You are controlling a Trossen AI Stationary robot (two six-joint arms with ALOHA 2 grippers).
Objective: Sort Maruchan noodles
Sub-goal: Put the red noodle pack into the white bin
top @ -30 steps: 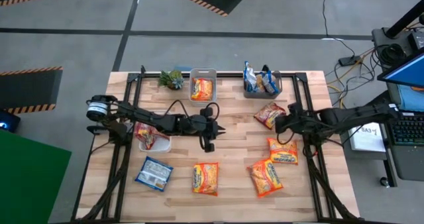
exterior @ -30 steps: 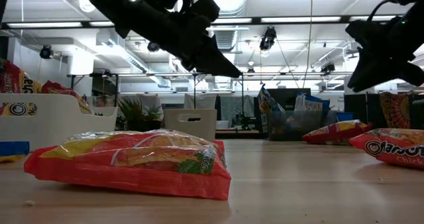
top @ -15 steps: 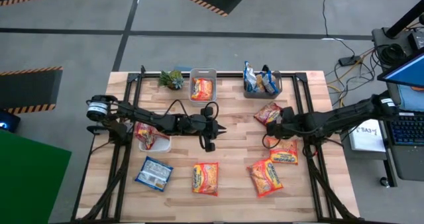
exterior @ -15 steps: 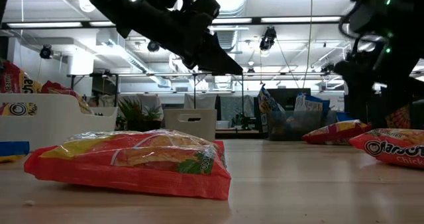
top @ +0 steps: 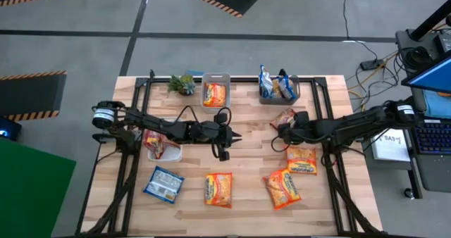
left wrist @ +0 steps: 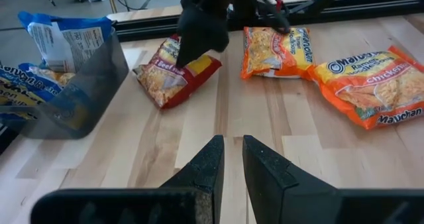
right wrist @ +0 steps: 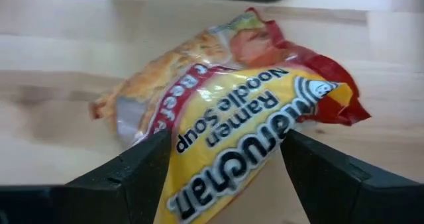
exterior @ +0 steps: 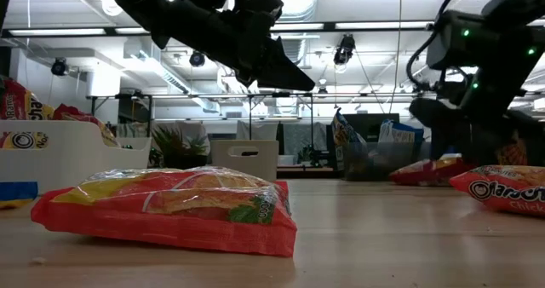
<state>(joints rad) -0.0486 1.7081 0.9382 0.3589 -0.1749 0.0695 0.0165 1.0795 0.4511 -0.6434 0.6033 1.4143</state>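
Pick step: right gripper [right wrist: 222, 161] is part open, straddling the red packet [top: 284, 118] far right near the blue bin [top: 279, 97], next move is close and lift; left gripper [top: 231, 136] idles mid-table, nearly shut, empty.

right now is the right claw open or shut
Open: in the right wrist view the right claw has its fingers spread either side of the red beef packet.
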